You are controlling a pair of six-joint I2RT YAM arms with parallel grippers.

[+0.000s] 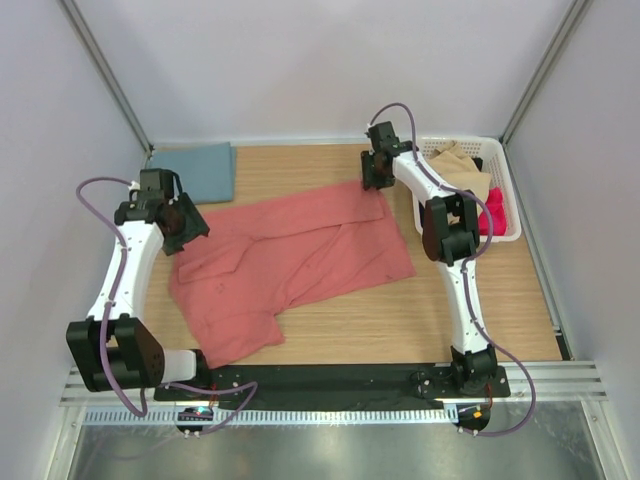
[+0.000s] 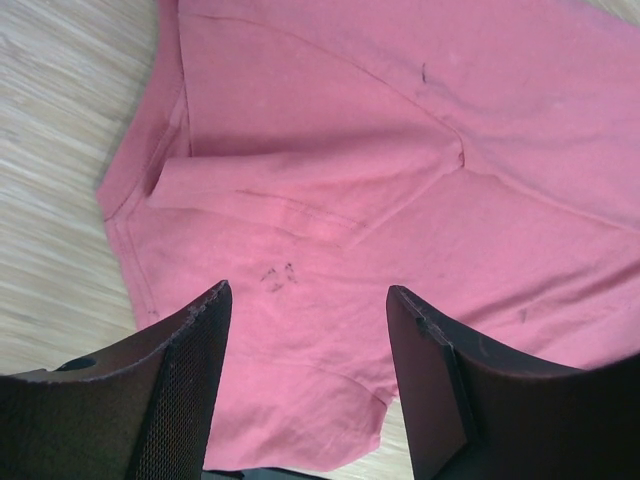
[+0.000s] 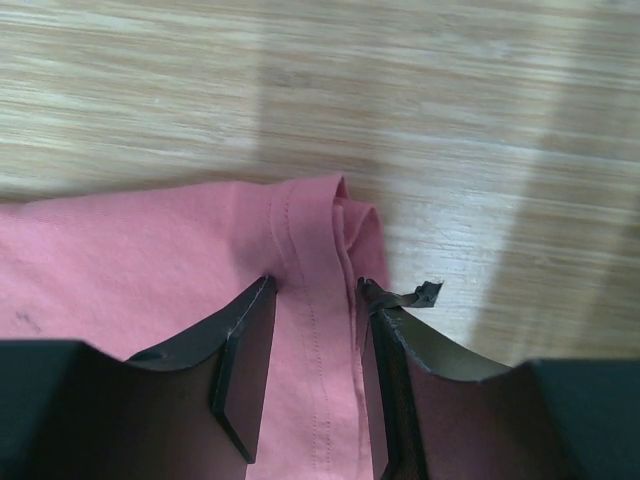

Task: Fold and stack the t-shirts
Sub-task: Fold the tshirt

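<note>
Jaws of the right gripper [image 3: 315, 290] stand apart, one on each side of the hem [image 3: 312, 235] at the upper right corner of the red shirt [image 1: 300, 255], and nothing is pinched yet. The left gripper [image 2: 308, 295] is also wide open and holds nothing; it hangs over the left part of the shirt, inside its edge. The shirt lies half spread and creased in the middle of the table [image 1: 400, 320]. The teal shirt [image 1: 195, 170] lies folded flat in the upper left of the top view, close to the red one. The step seems to be taking two edges for the next fold. To do it well, I think the right gripper should go down until its pads are beside all layers of the doubled corner and close fully before lifting, otherwise only the top layer may come up. The left gripper should first move out to the shirt's edge. Then both should lift together and keep the cloth taut. From the lower right, the right arm stretches far up past the basket [image 1: 508, 190], wrist bent down onto the corner. From the lower left, the left arm rises and its wrist turns right toward the shirt.
</note>
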